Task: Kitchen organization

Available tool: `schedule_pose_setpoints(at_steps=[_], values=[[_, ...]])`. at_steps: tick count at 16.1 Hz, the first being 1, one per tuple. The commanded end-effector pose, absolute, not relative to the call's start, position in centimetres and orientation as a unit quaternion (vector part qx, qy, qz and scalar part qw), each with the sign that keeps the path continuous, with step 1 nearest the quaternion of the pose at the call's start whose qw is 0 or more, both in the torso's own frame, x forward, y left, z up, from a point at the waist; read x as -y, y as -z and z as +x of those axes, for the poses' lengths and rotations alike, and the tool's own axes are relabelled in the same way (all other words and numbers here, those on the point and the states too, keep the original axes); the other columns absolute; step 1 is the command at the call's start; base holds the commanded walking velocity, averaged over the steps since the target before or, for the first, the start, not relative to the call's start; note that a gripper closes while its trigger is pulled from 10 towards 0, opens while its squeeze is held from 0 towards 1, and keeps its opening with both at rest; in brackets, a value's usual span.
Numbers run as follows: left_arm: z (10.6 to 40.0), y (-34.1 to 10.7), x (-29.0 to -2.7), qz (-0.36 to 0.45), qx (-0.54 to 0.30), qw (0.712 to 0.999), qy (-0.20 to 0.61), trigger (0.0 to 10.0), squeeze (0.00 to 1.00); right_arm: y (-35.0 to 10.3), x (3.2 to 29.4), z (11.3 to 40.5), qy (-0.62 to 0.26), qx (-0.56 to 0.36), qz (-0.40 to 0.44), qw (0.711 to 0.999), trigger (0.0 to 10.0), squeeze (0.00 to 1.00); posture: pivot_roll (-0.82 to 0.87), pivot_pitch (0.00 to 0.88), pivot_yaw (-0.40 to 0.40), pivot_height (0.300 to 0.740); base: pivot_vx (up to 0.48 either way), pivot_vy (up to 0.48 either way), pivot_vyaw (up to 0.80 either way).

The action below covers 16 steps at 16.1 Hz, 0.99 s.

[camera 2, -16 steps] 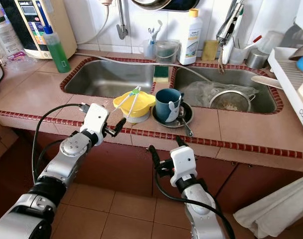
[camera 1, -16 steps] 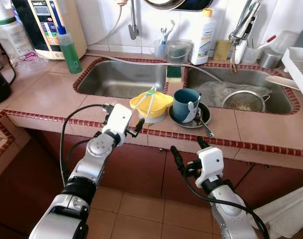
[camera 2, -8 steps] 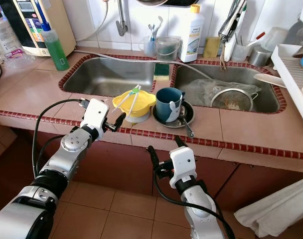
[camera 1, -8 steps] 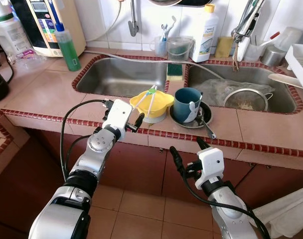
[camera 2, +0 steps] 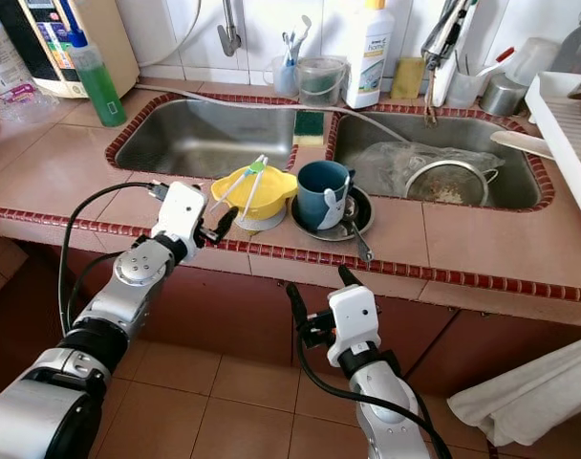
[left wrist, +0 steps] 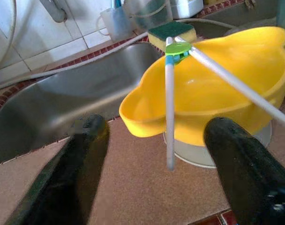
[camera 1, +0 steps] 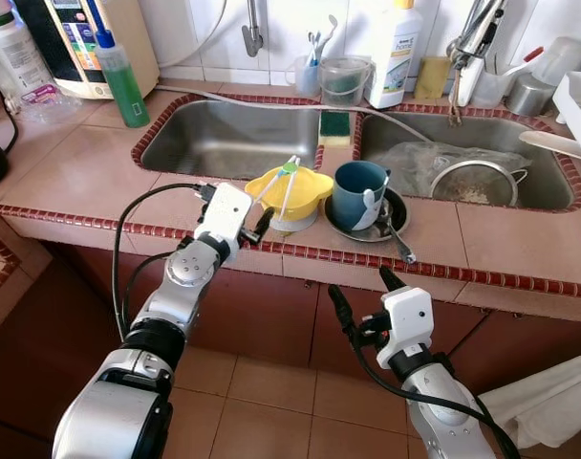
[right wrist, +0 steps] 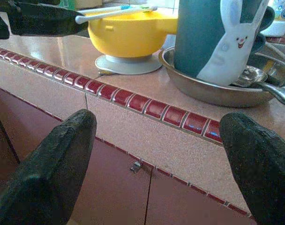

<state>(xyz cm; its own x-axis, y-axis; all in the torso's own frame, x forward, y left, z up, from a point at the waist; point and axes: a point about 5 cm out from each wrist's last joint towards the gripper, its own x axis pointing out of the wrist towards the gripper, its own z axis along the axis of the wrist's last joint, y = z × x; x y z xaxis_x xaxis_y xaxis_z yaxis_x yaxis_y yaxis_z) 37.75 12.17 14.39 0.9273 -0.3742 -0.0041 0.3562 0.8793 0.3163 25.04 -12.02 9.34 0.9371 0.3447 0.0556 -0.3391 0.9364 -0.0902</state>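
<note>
On your counter's near edge sit one yellow bowl (camera 1: pixel 290 197) with two white chopsticks (left wrist: pixel 169 98) clipped across it, and to its right one teal rabbit mug (camera 1: pixel 356 195) in a metal dish (right wrist: pixel 213 92) with one spoon (camera 1: pixel 398 241). Your left gripper (camera 1: pixel 259 226) hovers just left of the bowl, fingers spread, holding nothing. Your right gripper (camera 1: pixel 360 291) hangs below the counter edge, wide open, empty.

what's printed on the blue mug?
A white cartoon rabbit on the teal-blue mug, clearest in the right wrist view.

You saw a yellow bowl (camera 1: pixel 289 194), a teal mug (camera 1: pixel 356 194) with a white rabbit pattern, and a green bottle (camera 1: pixel 124 84).
</note>
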Motion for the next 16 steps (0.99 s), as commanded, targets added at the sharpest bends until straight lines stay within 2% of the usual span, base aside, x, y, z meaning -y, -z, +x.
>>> schedule_pose_setpoints(at_steps=[1,16], values=[[38.00,-14.85,-12.58,0.160,0.035,0.969,0.186,0.0,0.00,-9.65,11.75,24.84,-0.174,0.039,-0.037,0.983,10.0,0.00,-0.21,0.117,0.066,0.740,0.000,0.000,0.00],[38.11,-14.99,-12.85,0.155,0.039,0.969,0.186,0.0,0.00,-9.70,11.74,25.02,-0.177,0.035,-0.043,0.983,10.0,0.00,-0.20,0.116,0.057,0.740,0.000,0.000,0.00]])
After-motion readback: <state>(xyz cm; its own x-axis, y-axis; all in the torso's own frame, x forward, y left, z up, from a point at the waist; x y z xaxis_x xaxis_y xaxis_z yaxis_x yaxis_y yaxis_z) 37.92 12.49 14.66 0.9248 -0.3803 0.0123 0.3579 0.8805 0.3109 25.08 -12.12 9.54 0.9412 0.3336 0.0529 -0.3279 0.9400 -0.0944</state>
